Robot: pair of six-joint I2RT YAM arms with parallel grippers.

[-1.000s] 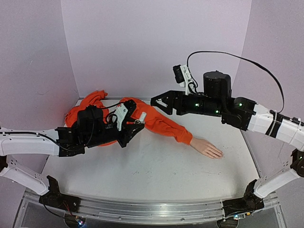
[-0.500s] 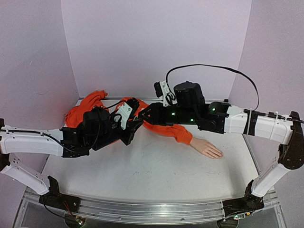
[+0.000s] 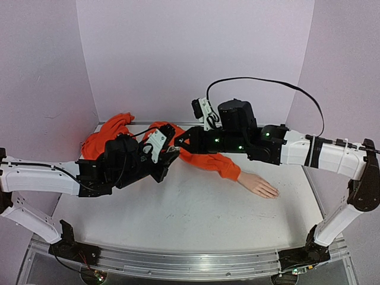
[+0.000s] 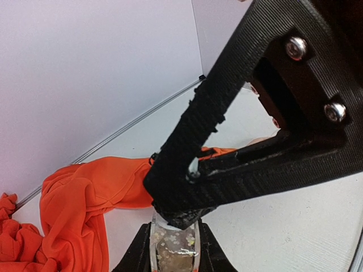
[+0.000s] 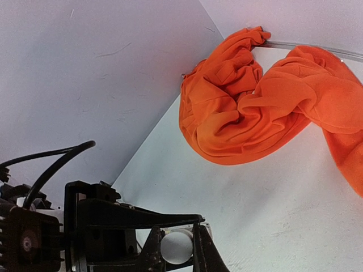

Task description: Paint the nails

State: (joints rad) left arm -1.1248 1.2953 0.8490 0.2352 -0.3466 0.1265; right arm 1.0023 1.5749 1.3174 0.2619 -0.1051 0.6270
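Observation:
The pale mannequin hand [image 3: 259, 185] lies flat on the table right of centre, joined to an orange sleeve [image 3: 208, 157]. Its nails [image 3: 275, 192] are too small to make out. My left gripper [image 4: 174, 241] is shut on a small clear glittery bottle [image 4: 173, 249]. That gripper sits above the sleeve in the top view, left of the hand [image 3: 171, 155]. My right gripper [image 5: 177, 245] meets it there and is shut on the bottle's white cap [image 5: 177, 247]. In the left wrist view the right gripper's black fingers [image 4: 187, 181] cover the top of the bottle.
The rest of the orange garment [image 5: 249, 107] is bunched in the far left corner against the lilac walls [image 3: 190, 53]. The right arm [image 3: 297, 148] stretches across the back of the table above the sleeve. A metal rail [image 3: 178, 261] runs along the near edge.
The right arm has swung left to the left gripper, and its jaws have gone from open to shut on the bottle's cap. The left gripper rose slightly, still holding the bottle.

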